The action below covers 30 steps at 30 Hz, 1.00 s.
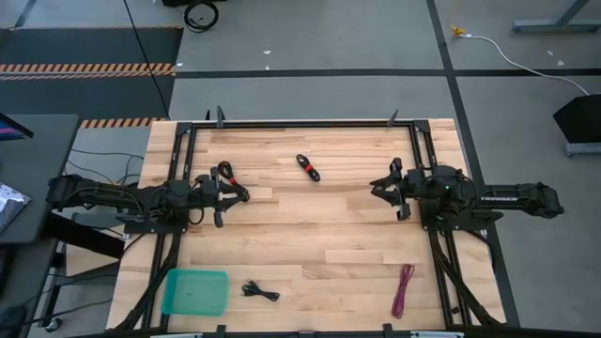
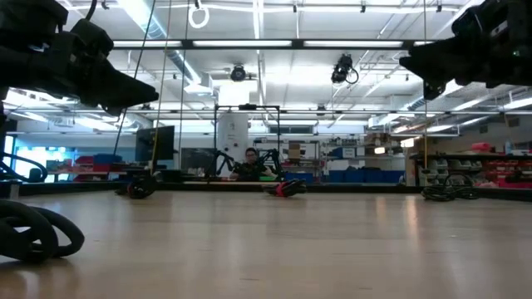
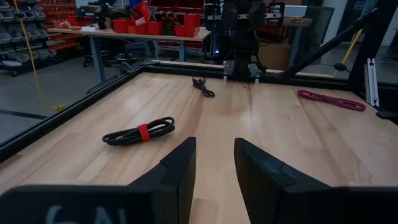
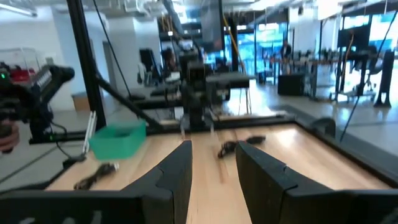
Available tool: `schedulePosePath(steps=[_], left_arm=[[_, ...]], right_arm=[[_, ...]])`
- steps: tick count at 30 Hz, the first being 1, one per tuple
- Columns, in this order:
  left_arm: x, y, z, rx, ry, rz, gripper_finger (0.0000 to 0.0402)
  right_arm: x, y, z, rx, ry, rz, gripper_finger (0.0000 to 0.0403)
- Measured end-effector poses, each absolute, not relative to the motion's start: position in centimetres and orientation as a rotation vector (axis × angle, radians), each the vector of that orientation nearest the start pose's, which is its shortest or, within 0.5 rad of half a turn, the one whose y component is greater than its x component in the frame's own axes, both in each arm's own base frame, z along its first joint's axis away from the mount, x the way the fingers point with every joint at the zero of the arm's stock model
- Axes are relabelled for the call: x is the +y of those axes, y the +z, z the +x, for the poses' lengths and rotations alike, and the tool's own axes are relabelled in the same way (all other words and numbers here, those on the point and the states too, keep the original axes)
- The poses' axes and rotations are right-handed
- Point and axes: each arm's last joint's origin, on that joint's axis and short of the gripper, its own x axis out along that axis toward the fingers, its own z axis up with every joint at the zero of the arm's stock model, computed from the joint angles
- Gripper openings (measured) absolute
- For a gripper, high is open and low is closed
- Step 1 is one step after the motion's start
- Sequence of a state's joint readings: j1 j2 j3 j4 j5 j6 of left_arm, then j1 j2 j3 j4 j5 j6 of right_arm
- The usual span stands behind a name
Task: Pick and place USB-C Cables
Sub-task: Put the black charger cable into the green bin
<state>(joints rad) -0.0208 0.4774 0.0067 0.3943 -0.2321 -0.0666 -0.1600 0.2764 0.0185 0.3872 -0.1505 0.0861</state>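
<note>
Several small cable bundles lie flat on the wooden table. One black-and-red bundle [image 1: 232, 181] lies just to the far side of my left gripper [image 1: 222, 194]. A second black-and-red bundle [image 1: 308, 167] [image 3: 140, 132] lies mid-table toward the far edge. A black bundle [image 1: 260, 292] [image 4: 96, 175] lies near the near edge, beside the teal tray [image 1: 195, 292] [image 4: 118, 139]. The magenta cable [image 1: 403, 289] [image 3: 330, 99] lies at the near right. My left gripper [image 3: 214, 168] is open and held above the table. My right gripper [image 1: 385, 189] [image 4: 213, 174] is open too, raised at the right.
A black frame [image 1: 300, 123] borders the table on its far side and along both arm mounts. The middle of the table between the two grippers is bare wood [image 1: 310, 225]. In the low view a person [image 2: 251, 164] sits far behind the table.
</note>
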Motion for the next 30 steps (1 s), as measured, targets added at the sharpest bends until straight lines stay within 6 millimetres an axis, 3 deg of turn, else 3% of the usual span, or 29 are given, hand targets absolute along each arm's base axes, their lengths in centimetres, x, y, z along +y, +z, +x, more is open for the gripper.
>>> schedulePosePath(steps=[23,30], left_arm=[[0.5,16.2,12.7,0.043,0.242,-0.059,0.0117],[0.6,16.6,12.7,0.008,0.272,-0.053,0.0117]], right_arm=[[-1.8,19.1,11.1,-0.211,-0.168,0.033,0.0130],[-1.9,19.6,11.0,-0.258,-0.198,-0.089,0.0130]])
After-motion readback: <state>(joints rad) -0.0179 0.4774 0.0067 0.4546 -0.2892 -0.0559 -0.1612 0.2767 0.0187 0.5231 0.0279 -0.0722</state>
